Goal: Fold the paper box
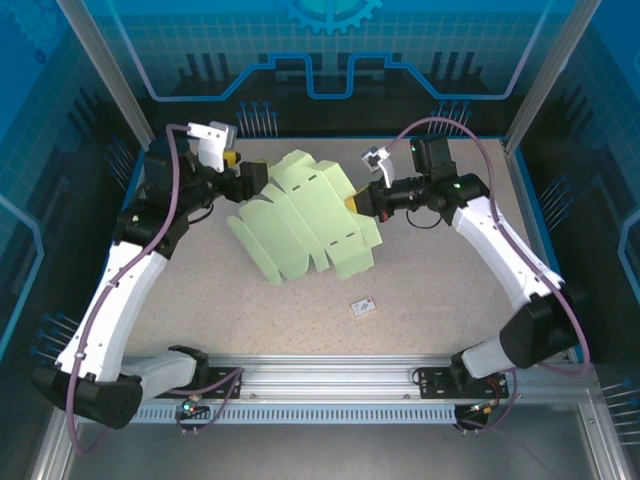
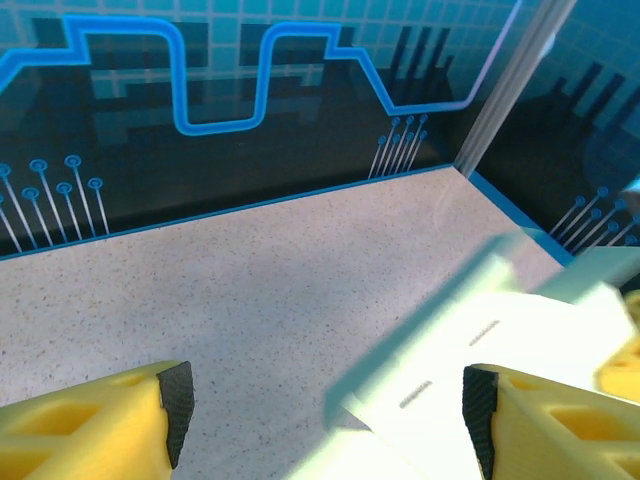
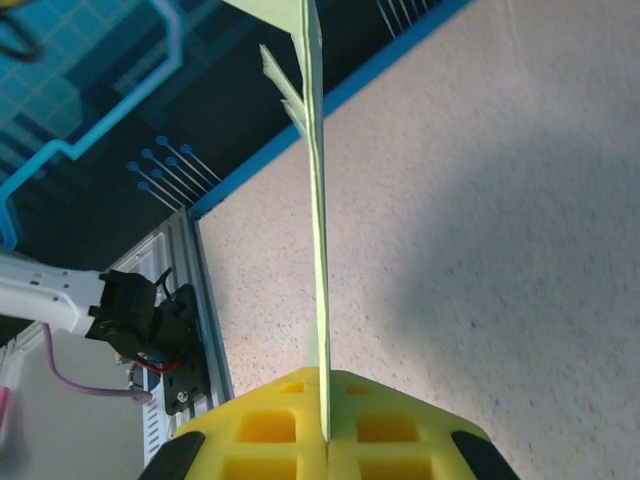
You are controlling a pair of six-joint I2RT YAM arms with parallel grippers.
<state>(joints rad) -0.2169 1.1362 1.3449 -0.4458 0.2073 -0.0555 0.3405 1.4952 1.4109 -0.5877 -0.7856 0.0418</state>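
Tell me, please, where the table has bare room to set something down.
Widest bare patch: the near table, bordered by the box, the front rail and the left arm, left of the tag. Another lies between tag and right arm. The middle is crowded: the box sits between the left pincer and the right pincer.

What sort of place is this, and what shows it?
Likely a robotics lab test cell: a left arm and right arm on an aluminium rail, a speckled table, blue circuit-print panels around.
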